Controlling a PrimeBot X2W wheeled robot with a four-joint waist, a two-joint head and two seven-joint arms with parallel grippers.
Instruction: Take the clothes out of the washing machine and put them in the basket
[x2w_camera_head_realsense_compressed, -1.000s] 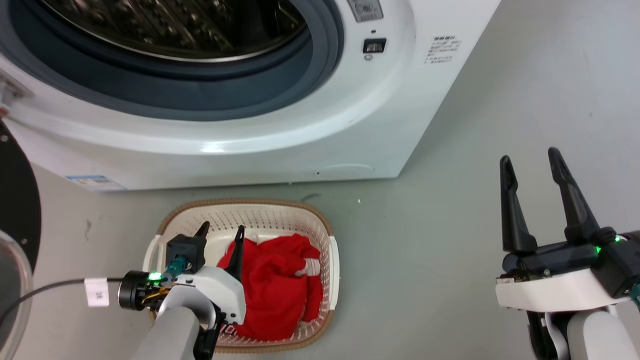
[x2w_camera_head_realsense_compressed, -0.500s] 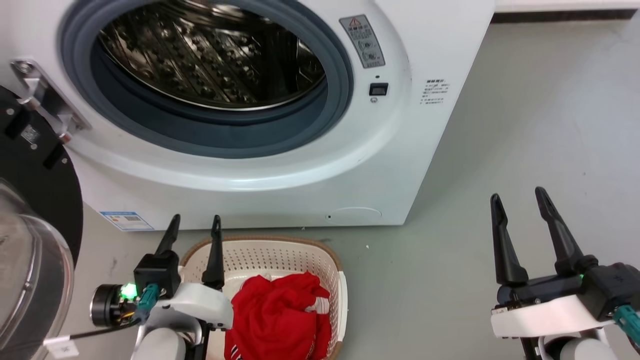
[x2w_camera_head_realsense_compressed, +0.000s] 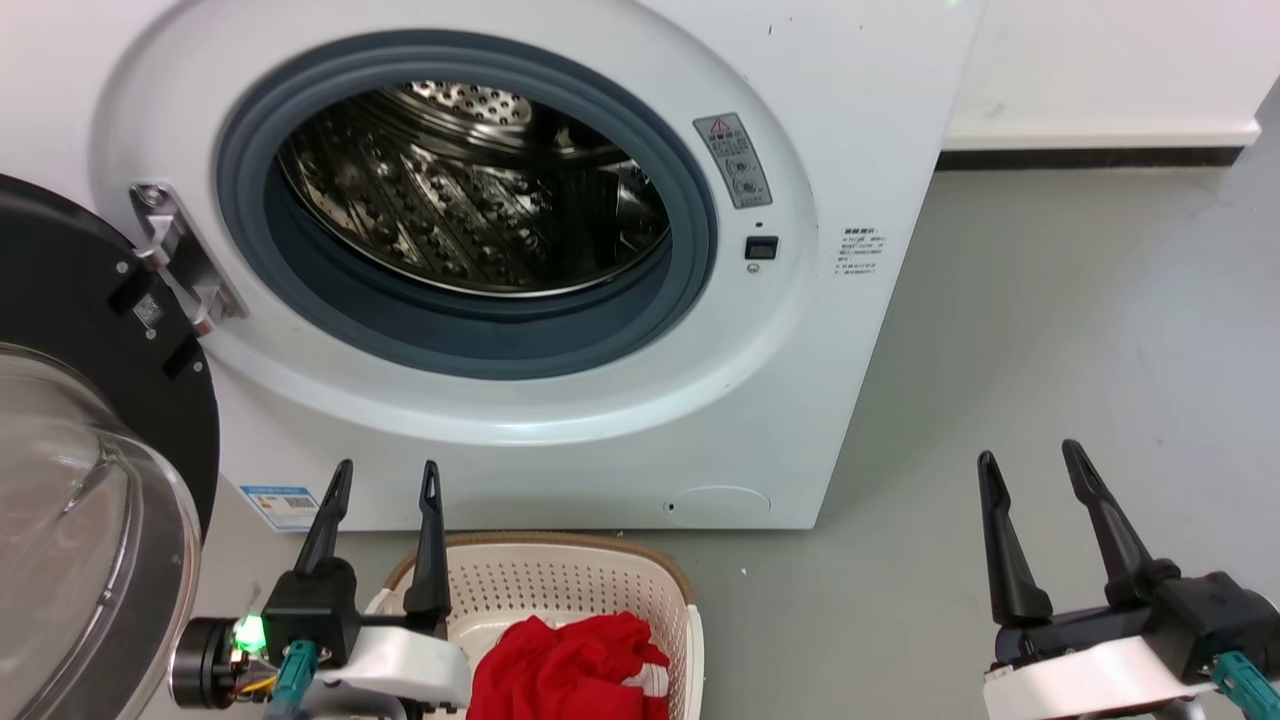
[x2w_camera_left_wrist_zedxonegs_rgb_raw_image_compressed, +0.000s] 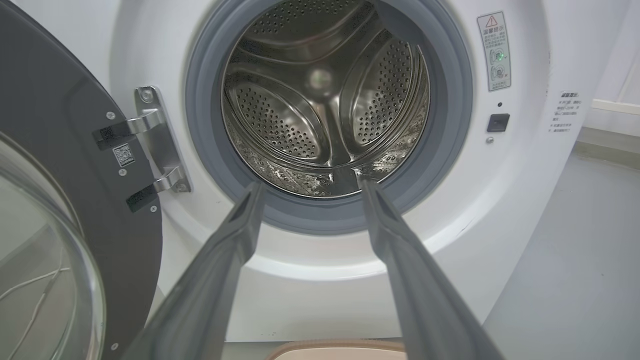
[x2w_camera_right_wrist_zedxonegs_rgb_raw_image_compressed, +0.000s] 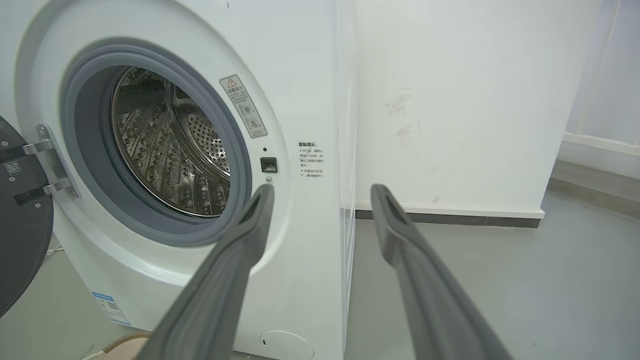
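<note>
The white washing machine (x2w_camera_head_realsense_compressed: 780, 400) stands with its door (x2w_camera_head_realsense_compressed: 90, 500) swung open to the left, and its steel drum (x2w_camera_head_realsense_compressed: 470, 190) shows bare metal. Red clothes (x2w_camera_head_realsense_compressed: 570, 670) lie in the cream basket (x2w_camera_head_realsense_compressed: 560, 580) on the floor in front of it. My left gripper (x2w_camera_head_realsense_compressed: 388, 470) is open and empty above the basket's left rim, pointing at the washer's lower front. In the left wrist view my left gripper (x2w_camera_left_wrist_zedxonegs_rgb_raw_image_compressed: 309, 185) aims at the drum (x2w_camera_left_wrist_zedxonegs_rgb_raw_image_compressed: 325, 95). Off to the right my right gripper (x2w_camera_head_realsense_compressed: 1030, 462) is open and empty over the floor; in the right wrist view the right gripper (x2w_camera_right_wrist_zedxonegs_rgb_raw_image_compressed: 320, 189) points past the washer's right side (x2w_camera_right_wrist_zedxonegs_rgb_raw_image_compressed: 310, 240).
Grey floor (x2w_camera_head_realsense_compressed: 1050, 330) stretches to the right of the washer up to a white wall with a dark skirting (x2w_camera_head_realsense_compressed: 1090, 157). The open door's glass bowl (x2w_camera_head_realsense_compressed: 60, 540) bulges out at the left, close to my left arm.
The camera has tilted up, so the basket slid toward the bottom edge and the drum came into view. My left gripper lifted out of the basket, away from the clothes.
</note>
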